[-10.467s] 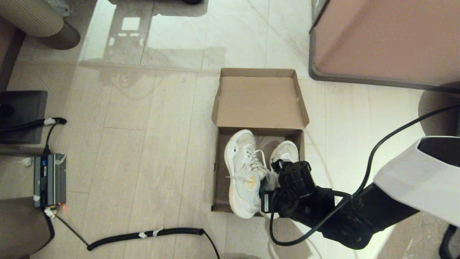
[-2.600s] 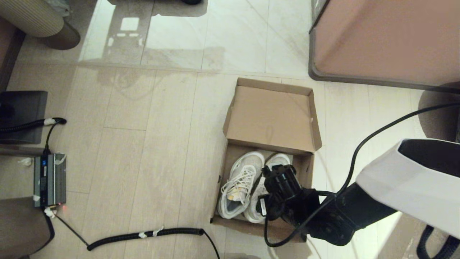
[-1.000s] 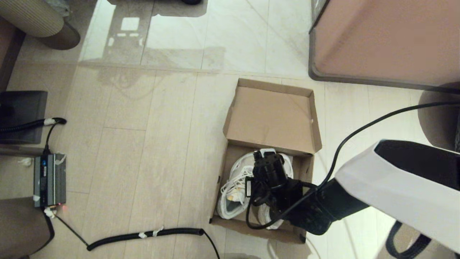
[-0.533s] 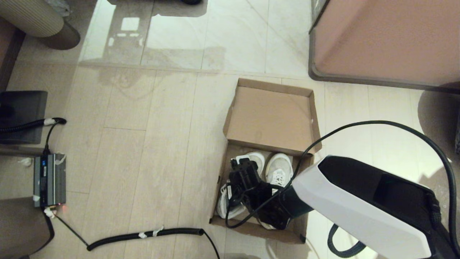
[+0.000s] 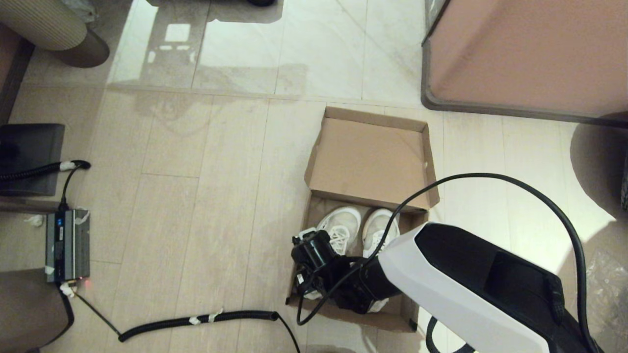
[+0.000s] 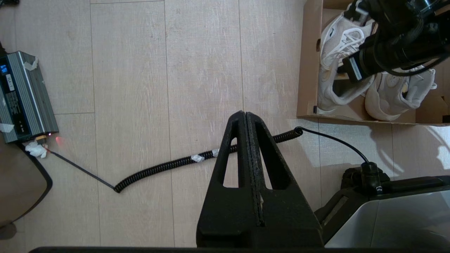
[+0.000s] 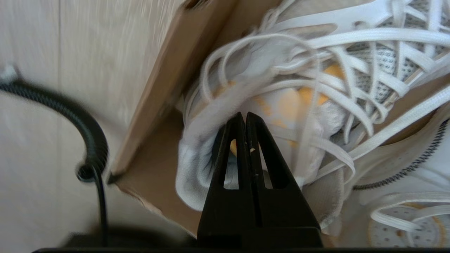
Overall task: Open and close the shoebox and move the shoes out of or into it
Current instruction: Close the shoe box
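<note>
The brown cardboard shoebox stands on the floor with its lid flipped back, away from me. Both white sneakers lie side by side inside it, the left shoe and the right shoe with toes toward the lid. My right gripper is shut with nothing between its fingers. It hovers low over the left shoe's collar, close to the box's left wall. My left gripper is shut and empty, held above the bare floor to the left of the box.
A black coiled cable runs along the floor just left of the box's near corner, to a grey power unit. A large pinkish-brown furniture block with a grey rim stands at the back right. A dark box sits far left.
Within the last second my right arm swung left and nearer across the box, from above the middle of the shoes to the left shoe's heel. Earlier the left shoe went down into the box.
</note>
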Available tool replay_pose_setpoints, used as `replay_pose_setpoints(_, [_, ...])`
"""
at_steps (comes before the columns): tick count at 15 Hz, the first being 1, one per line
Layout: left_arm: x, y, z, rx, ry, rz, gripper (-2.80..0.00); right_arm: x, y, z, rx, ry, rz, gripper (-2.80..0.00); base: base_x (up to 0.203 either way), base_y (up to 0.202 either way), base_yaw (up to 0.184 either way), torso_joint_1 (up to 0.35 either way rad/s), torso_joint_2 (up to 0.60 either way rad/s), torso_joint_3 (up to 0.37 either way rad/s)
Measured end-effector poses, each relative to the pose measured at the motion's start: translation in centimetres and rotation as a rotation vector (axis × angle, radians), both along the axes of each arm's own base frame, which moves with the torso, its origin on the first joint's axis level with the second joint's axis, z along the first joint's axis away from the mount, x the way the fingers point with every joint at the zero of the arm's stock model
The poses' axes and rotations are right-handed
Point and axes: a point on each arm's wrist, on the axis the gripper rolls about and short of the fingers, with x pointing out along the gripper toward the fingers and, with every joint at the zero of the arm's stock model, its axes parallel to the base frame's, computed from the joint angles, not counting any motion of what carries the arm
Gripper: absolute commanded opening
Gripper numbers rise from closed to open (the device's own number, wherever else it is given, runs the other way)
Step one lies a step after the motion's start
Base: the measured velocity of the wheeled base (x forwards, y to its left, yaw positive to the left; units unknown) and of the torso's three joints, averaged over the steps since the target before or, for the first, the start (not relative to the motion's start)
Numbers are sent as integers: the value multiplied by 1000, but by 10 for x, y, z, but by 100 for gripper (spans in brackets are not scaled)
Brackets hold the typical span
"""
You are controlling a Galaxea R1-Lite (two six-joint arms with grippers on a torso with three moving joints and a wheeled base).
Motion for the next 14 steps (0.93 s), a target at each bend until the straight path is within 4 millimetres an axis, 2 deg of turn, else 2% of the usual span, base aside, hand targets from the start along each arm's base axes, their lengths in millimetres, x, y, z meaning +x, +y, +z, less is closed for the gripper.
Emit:
replay_pose_setpoints(7, [0,0,0,0,0,0,-280,-22,-21,-16,-106,95,3,-280,0,0,0,0,0,0])
replay_pose_setpoints(14, [0,0,0,-1,0,0,-280,-43,-44,-9,-121,125,-7,-280,0,0,0,0,0,0])
